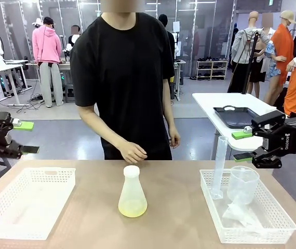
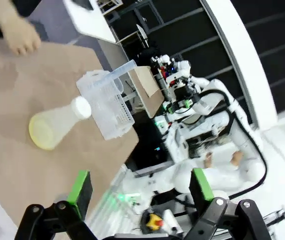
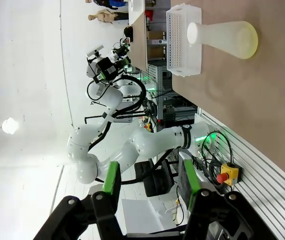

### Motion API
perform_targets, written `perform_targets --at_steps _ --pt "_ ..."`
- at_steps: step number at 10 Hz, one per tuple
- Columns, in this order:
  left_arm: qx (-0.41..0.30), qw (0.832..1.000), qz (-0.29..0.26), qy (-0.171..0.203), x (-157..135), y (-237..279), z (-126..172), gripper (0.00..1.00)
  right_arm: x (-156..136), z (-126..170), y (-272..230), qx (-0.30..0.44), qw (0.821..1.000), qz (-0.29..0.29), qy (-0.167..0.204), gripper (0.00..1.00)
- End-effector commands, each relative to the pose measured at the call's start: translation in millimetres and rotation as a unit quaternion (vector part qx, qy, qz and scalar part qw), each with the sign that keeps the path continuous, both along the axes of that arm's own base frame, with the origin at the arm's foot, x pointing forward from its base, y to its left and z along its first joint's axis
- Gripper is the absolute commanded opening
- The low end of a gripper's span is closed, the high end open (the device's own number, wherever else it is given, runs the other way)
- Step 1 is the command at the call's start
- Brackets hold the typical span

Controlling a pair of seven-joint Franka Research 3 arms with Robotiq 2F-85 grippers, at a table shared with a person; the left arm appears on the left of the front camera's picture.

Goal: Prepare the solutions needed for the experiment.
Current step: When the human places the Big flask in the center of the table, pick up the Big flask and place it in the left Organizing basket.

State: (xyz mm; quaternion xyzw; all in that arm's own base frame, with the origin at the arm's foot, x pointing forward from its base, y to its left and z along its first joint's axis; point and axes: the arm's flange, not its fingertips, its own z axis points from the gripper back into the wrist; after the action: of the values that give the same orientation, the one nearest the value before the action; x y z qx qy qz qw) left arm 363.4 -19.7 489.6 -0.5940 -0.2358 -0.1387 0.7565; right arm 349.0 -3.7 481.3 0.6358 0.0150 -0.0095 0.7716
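The brown table (image 1: 179,218) takes the lower half of the front view, and a person (image 1: 122,67) in black stands behind it at the upper centre, one hand (image 1: 132,152) resting on the far edge. One white basket (image 1: 23,207) lies at lower left. A second white basket (image 1: 226,238) at lower right holds a measuring cylinder (image 1: 219,166) and a clear beaker (image 1: 242,182). The left gripper (image 1: 27,137) hangs at the left edge with its jaws wide and empty. The right gripper (image 1: 242,146) at the right edge has its jaws apart, also holding nothing. A stoppered flask (image 1: 132,193) stands upright at lower centre, and the pale yellow solution (image 1: 132,209) lies shallow in its bottom.
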Motion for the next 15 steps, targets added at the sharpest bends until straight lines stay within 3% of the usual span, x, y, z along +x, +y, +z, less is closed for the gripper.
perform_targets --at_steps 1,2,3,4,7,9,10,15 --pt "0.066 0.991 -0.042 -0.11 30.7 -13.1 -2.7 1.0 -0.4 1.1 0.0 0.002 1.0 0.003 -0.005 0.62" --pt "0.077 0.982 -0.07 -0.159 37.1 -20.5 -1.2 1.0 -0.4 1.1 0.0 0.002 1.0 0.003 -0.005 0.62" --pt "0.082 0.962 -0.081 -0.248 37.0 -28.9 1.2 1.0 -0.4 1.1 0.0 0.002 1.0 0.003 -0.005 0.62" --pt "0.126 0.939 -0.078 -0.31 32.7 -39.7 2.6 1.0 -0.4 1.1 0.0 0.002 1.0 0.003 -0.005 0.62" --pt "0.162 0.905 -0.075 -0.387 39.0 -64.2 -1.1 1.0 -0.4 1.1 0.0 0.002 1.0 0.003 -0.005 0.62" --pt "0.176 0.91 -0.042 -0.373 47.9 -62.5 -5.6 1.0 -0.4 1.1 0.0 0.002 1.0 0.003 -0.005 0.62" --pt "0.159 0.908 -0.09 -0.378 41.4 -58.0 6.6 1.0 -0.4 1.1 0.0 0.002 1.0 0.003 -0.005 0.62" --pt "0.159 0.908 -0.09 -0.378 41.4 -58.0 6.6 1.0 -0.4 1.1 0.0 0.002 1.0 0.003 -0.005 0.62"
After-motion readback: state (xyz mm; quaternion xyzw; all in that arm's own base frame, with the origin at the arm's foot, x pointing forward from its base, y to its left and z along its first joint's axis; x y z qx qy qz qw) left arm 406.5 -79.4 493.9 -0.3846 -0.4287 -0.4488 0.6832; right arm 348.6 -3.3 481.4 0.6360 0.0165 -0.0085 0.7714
